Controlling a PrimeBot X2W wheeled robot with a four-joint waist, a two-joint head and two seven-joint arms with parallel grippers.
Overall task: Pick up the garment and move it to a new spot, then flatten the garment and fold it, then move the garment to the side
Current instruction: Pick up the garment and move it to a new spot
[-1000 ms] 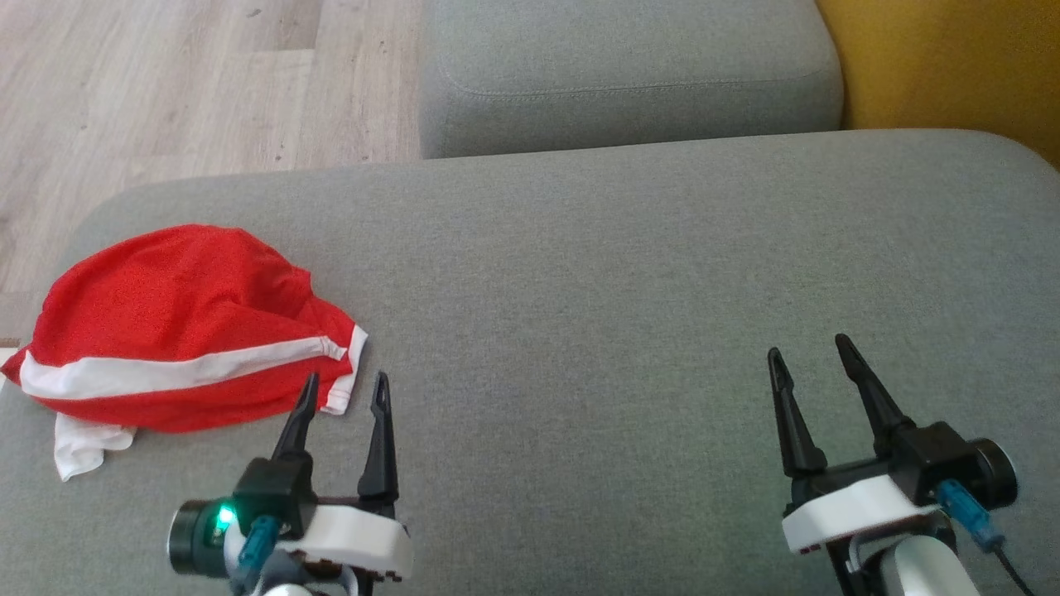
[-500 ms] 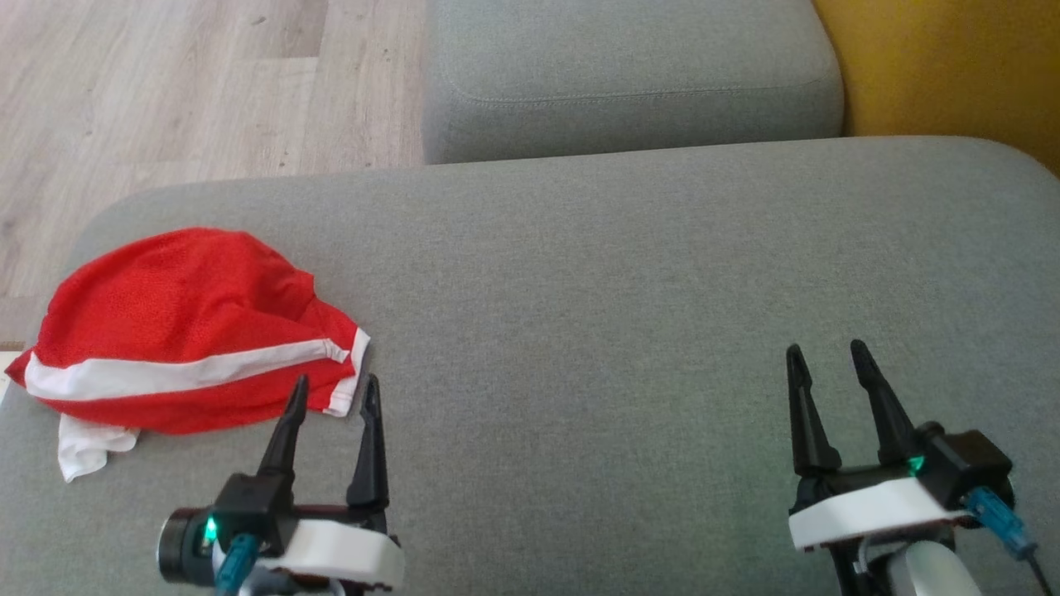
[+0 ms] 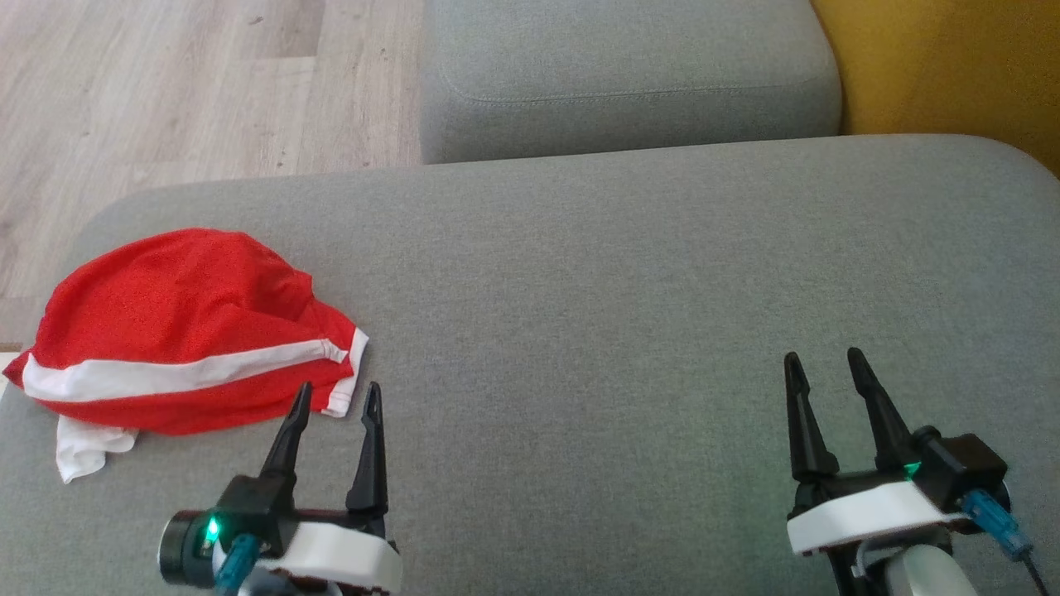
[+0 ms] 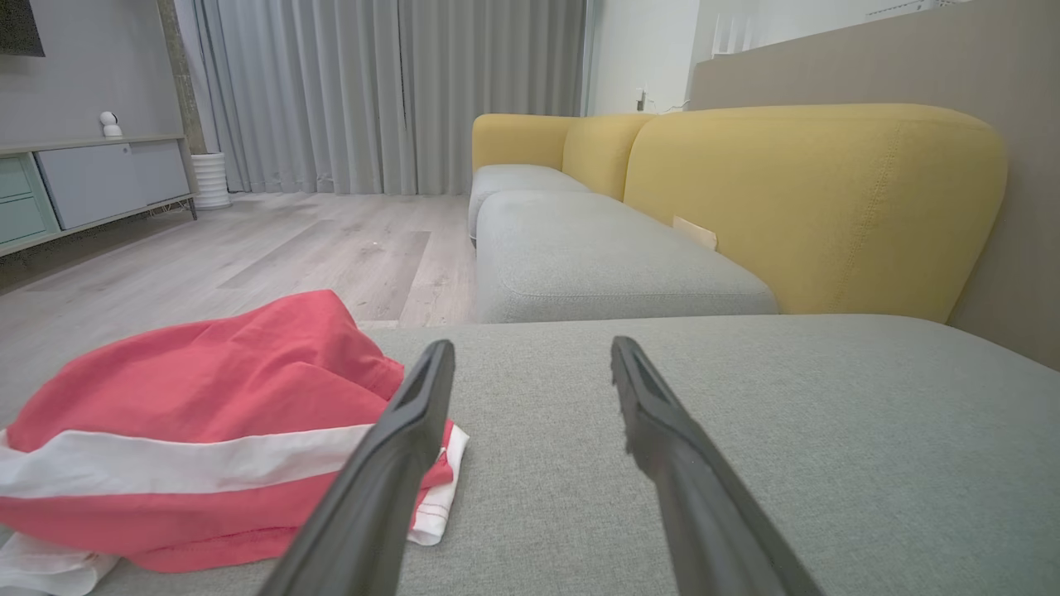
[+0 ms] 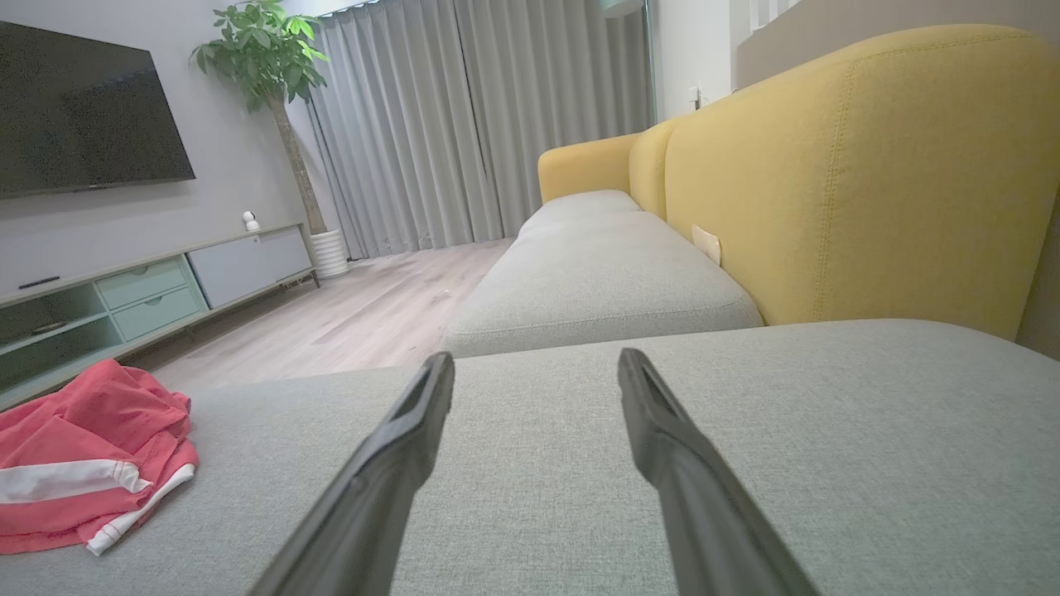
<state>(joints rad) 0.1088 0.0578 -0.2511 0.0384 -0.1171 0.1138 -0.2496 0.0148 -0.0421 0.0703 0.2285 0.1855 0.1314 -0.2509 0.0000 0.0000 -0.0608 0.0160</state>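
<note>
Head view: we see the red garment (image 3: 178,331), white-striped, crumpled at the left end of the grey sofa cushion (image 3: 621,273), near its edge. The left gripper (image 3: 339,387) has jaws spread wide and empty, tips just beside the garment's near hem; we can't tell if they touch. The right gripper (image 3: 823,356) is well apart to the right, jaws wide, nothing held.

Left wrist view: we see the garment (image 4: 207,389) low left, with one of the fingers (image 4: 393,463) overlapping its hem corner.

Right wrist view: the garment (image 5: 83,447) lies far left. The open fingers frame bare cushion, with a yellow backrest (image 5: 869,165) on the right.
</note>
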